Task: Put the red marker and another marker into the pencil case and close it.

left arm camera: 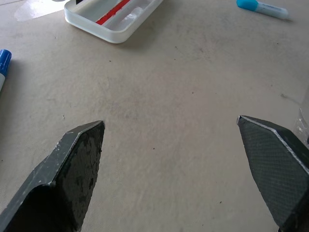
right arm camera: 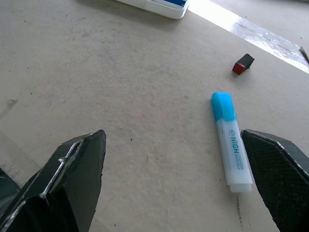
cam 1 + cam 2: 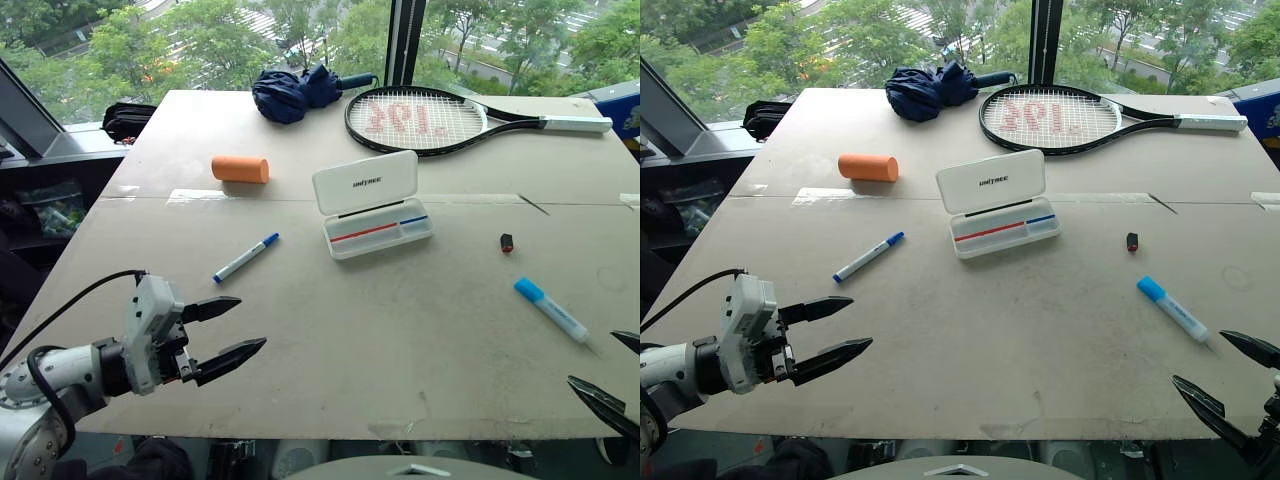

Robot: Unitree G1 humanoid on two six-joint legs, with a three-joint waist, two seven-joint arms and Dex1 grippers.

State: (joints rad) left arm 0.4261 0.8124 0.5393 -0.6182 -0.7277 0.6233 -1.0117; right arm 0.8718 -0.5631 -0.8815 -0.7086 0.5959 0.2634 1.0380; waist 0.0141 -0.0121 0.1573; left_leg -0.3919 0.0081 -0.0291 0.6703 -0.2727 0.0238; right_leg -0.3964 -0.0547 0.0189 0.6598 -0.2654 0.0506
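- Left gripper (image 3: 228,327): jaws spread wide, empty, hovering over the table's (image 3: 420,330) near left edge.
- Blue-capped marker (image 3: 245,257): lies loose, between that gripper and the case.
- Pencil case (image 3: 372,212): mid-table, lid up; a red and a blue strip lie in the tray (risk: taking the red strip for the marker already stowed).
- Highlighter (image 3: 552,310): near the right gripper (image 3: 1228,372), also wide open and empty; a careless approach could roll it off the edge.

The left gripper (image 1: 170,126) hangs over bare table (image 1: 183,87), fingers (image 1: 72,164) spread wide. Beyond them lies the open pencil case (image 1: 113,19) with a red strip (image 1: 113,10) inside, a blue-capped marker (image 1: 4,65) and a blue highlighter (image 1: 263,7).
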